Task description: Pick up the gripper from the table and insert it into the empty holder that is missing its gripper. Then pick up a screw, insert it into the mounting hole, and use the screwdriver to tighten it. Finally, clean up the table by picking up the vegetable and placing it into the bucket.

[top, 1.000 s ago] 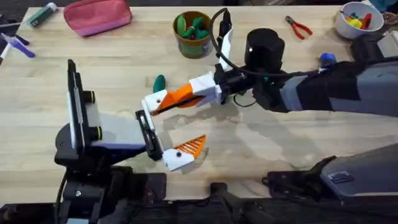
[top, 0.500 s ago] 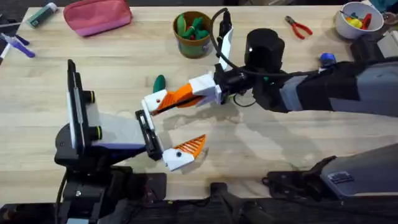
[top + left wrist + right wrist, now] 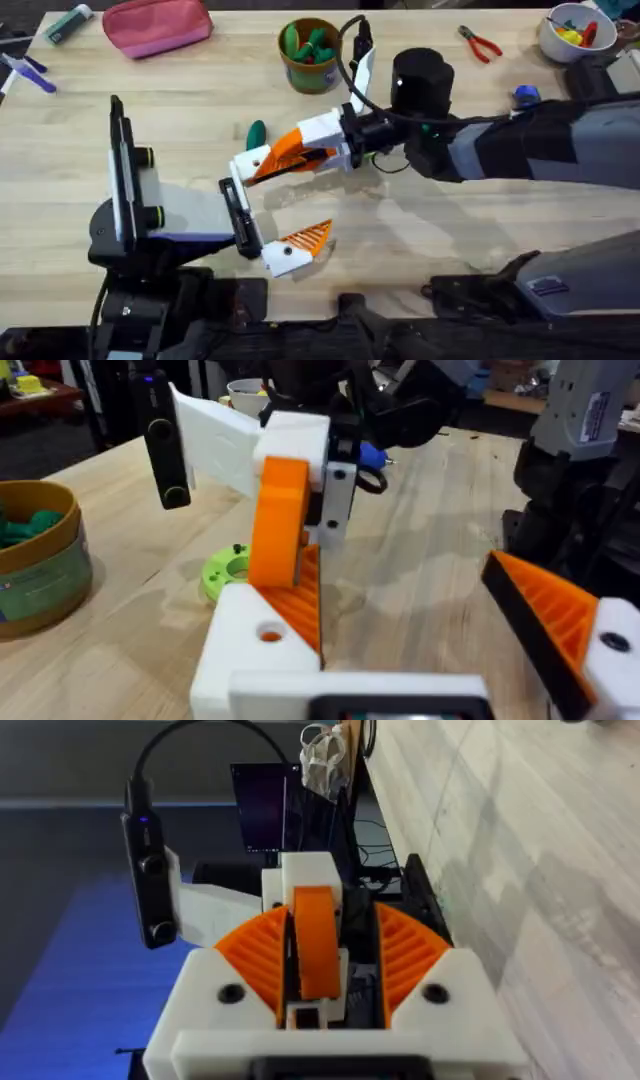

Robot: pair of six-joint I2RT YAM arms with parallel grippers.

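The gripper (image 3: 292, 148), mid-table, is clamped between my right gripper's (image 3: 300, 152) jaws, its tip against the holder (image 3: 250, 163) on my left gripper (image 3: 268, 208), whose jaws stand apart. The vegetable (image 3: 257, 132) lies just beyond; the bucket (image 3: 311, 56) stands farther.

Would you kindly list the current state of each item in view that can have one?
right gripper: shut on the gripper, at the holder
left gripper: open
bucket: upright, green pieces inside
vegetable: on the table
pliers: lying unused
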